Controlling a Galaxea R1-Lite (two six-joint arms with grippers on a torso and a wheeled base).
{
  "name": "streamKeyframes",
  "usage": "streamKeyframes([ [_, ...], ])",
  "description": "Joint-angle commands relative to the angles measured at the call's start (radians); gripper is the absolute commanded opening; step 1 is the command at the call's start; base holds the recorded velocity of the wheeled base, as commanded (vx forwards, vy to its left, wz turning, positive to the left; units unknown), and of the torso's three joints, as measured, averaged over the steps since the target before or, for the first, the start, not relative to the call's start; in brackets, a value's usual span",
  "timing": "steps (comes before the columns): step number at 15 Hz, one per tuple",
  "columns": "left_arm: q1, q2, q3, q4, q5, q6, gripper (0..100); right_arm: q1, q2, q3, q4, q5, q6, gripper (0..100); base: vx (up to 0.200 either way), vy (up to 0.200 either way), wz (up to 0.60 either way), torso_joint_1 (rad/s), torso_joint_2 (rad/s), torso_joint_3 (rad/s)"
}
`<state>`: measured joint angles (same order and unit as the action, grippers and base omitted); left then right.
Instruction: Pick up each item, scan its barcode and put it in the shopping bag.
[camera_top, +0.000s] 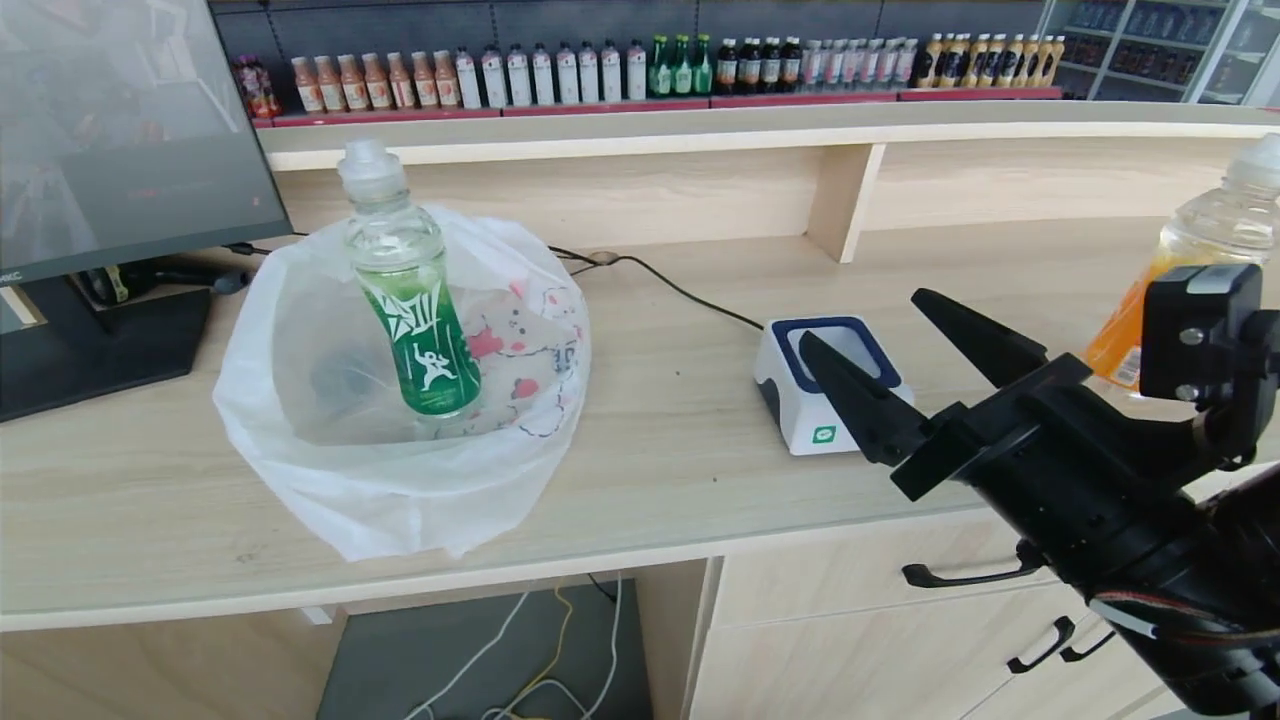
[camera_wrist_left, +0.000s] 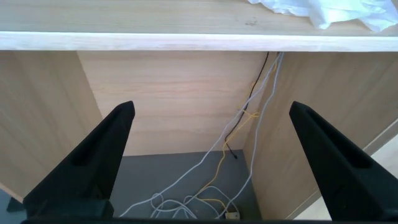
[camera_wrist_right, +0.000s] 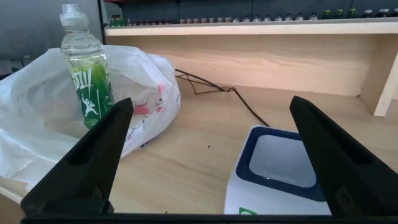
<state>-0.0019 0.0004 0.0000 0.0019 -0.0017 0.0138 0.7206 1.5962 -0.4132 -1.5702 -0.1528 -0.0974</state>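
The green bottle (camera_top: 410, 300) stands in the white shopping bag (camera_top: 300, 450), so that one looks done. The orange bottle (camera_top: 1200, 250) is probably still on the counter (camera_top: 650, 450), though the arm hides its bottom. It has yet to be scanned and bagged. The right gripper (camera_top: 862, 318) is wide and empty, by the scanner (camera_top: 785, 395). The left gripper (camera_wrist_left: 211, 106) is wide too, in front of the counter.

Head cam looks fwd and down on the counter (camera_top: 680, 450), mid range. R wrist cam, at 4 o'clock there, aims toward 10, close in; both catch scanner (camera_top: 820, 390) and shopping bag (camera_top: 300, 440). L wrist cam sits low, facing counter front, catches bag hem.
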Motion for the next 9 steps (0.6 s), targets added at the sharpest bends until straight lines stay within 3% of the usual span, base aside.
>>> streamKeyframes([
  [1,0.000,0.000,0.000,0.000,0.000,-0.002,100,0.000,-0.001,0.001,-0.001,0.001,-0.001,100,0.000,-0.200,0.00,0.002,0.00,0.002],
  [9,0.000,0.000,0.000,0.000,0.000,-0.003,100,0.000,-0.001,0.001,-0.001,0.001,-0.001,100,0.000,-0.200,0.00,0.001,0.00,0.001],
])
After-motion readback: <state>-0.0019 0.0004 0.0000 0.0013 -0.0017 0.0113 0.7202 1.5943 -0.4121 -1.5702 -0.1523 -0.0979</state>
